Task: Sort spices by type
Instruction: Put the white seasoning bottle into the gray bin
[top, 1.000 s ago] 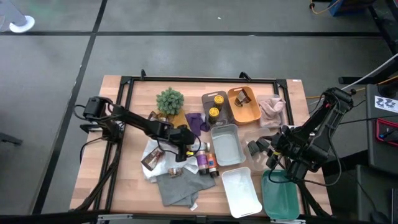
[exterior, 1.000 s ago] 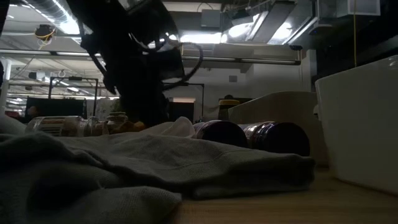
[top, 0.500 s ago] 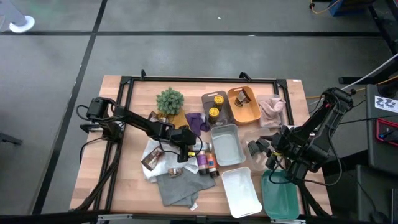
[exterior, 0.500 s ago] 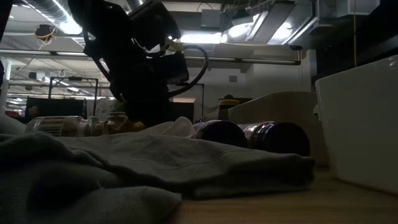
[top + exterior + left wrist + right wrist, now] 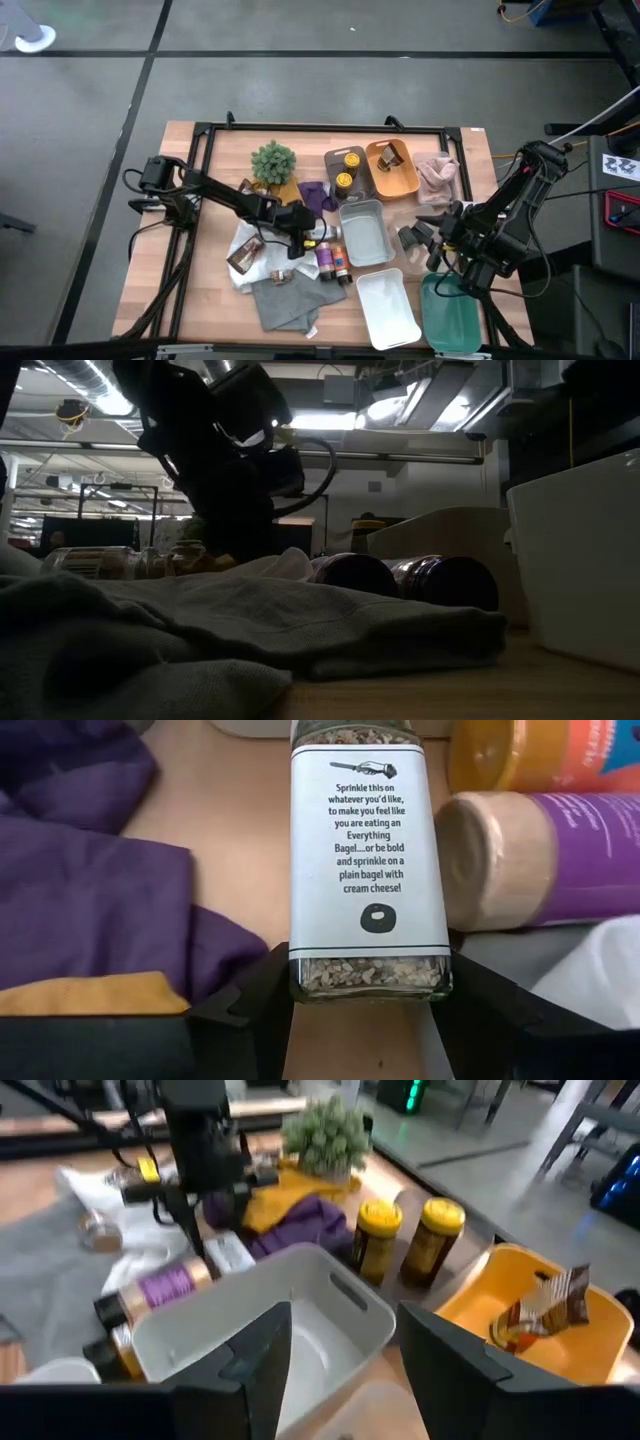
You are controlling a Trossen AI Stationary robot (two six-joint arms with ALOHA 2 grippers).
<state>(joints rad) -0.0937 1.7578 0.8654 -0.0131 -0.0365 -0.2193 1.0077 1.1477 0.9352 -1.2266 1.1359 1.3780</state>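
Note:
My left gripper (image 5: 303,236) is shut on a square glass seasoning bottle (image 5: 368,850) with a white label, at the table's middle between the cloths. Beside it lie a purple-labelled bottle (image 5: 560,855) and an orange-labelled one (image 5: 560,750). Two yellow-topped tins (image 5: 347,170) stand in a brown tray. A brown packet (image 5: 390,157) sits in the orange tray (image 5: 395,183). My right gripper (image 5: 345,1350) hangs open with nothing between its fingers, above the clear plastic tray to the right of the grey tray (image 5: 300,1295). My left gripper pinches the seasoning bottle's base end (image 5: 368,975) between its two fingers (image 5: 255,1005), one on each side wall. The fingers slant down from the table's left, along the bottle. The bottle points away from the gripper, label up; whether it rests on the table I cannot tell.
A grey cloth (image 5: 285,300) and a white cloth (image 5: 250,262) lie near the front, a purple cloth (image 5: 315,193) and a bushy plant (image 5: 273,160) behind. A white tray (image 5: 387,305) and a green tray (image 5: 450,312) stand at the front right, a pink cloth (image 5: 438,178) at the far right.
In the low view my left arm's wrist has swung a little toward the table's right and then kept still. The bottles and cloths have stayed where they were.

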